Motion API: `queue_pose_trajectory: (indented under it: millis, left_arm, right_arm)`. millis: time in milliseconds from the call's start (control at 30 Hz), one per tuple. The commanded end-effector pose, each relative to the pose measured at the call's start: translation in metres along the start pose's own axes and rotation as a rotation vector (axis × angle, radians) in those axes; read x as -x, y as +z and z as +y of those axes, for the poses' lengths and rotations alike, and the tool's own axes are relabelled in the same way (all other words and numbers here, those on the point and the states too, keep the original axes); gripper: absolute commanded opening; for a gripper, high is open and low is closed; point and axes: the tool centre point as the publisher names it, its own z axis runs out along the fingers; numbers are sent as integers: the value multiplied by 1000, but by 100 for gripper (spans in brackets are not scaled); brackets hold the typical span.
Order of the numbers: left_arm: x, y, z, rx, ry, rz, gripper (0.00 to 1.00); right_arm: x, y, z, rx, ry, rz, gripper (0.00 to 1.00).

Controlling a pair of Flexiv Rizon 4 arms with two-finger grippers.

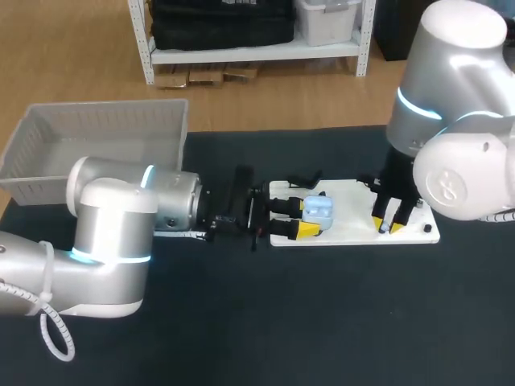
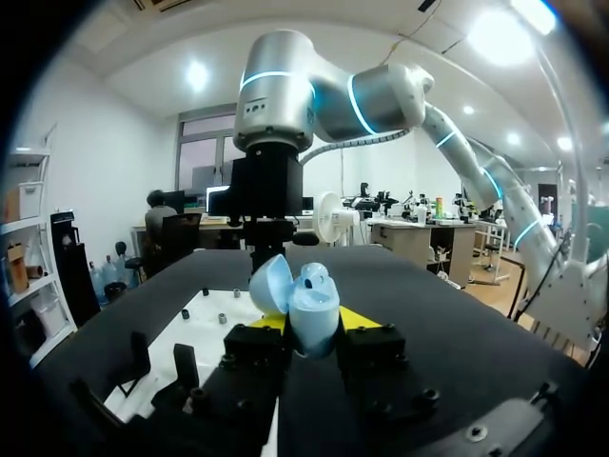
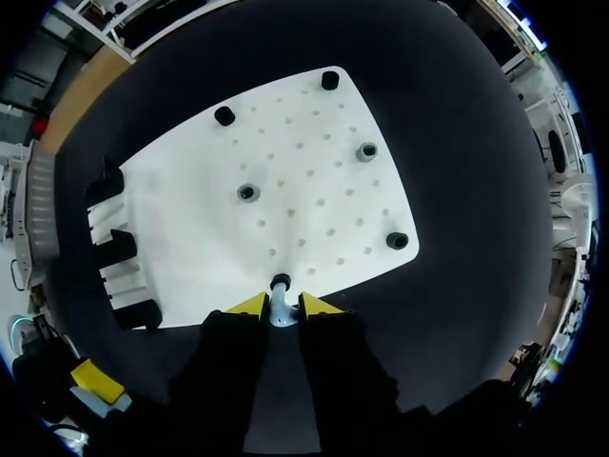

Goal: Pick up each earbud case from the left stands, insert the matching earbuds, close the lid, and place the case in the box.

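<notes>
A light blue earbud case (image 1: 319, 209) with its lid open sits between the yellow fingers of my left gripper (image 1: 299, 219), which is shut on it just above the white board (image 1: 350, 197). In the left wrist view the case (image 2: 312, 307) stands upright with its lid (image 2: 269, 283) tilted back. My right gripper (image 1: 389, 227) points down at the board's right end. In the right wrist view its tips (image 3: 283, 307) close around a small earbud (image 3: 280, 286) at the board's (image 3: 285, 190) near edge.
A grey basket (image 1: 96, 133) stands at the table's back left. Black stands (image 3: 114, 252) line one end of the board. Small black and grey pegs (image 3: 248, 192) dot its surface. My right arm (image 2: 276, 114) rises just beyond the case in the left wrist view.
</notes>
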Motion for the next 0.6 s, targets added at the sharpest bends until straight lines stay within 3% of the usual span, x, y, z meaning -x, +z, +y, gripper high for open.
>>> queue_pose_trajectory:
  millis: [33,400,600]
  left_arm:
    - [-1,0,0,0,1,-1,0]
    - [-1,0,0,0,1,-1,0]
    - [-1,0,0,0,1,-1,0]
  right_arm:
    - [-3,-7,1,-13,0,0,0]
    - [-9,-41,1,-10,-9,15,0]
    - [-23,-82,7,-33,-59,54,0]
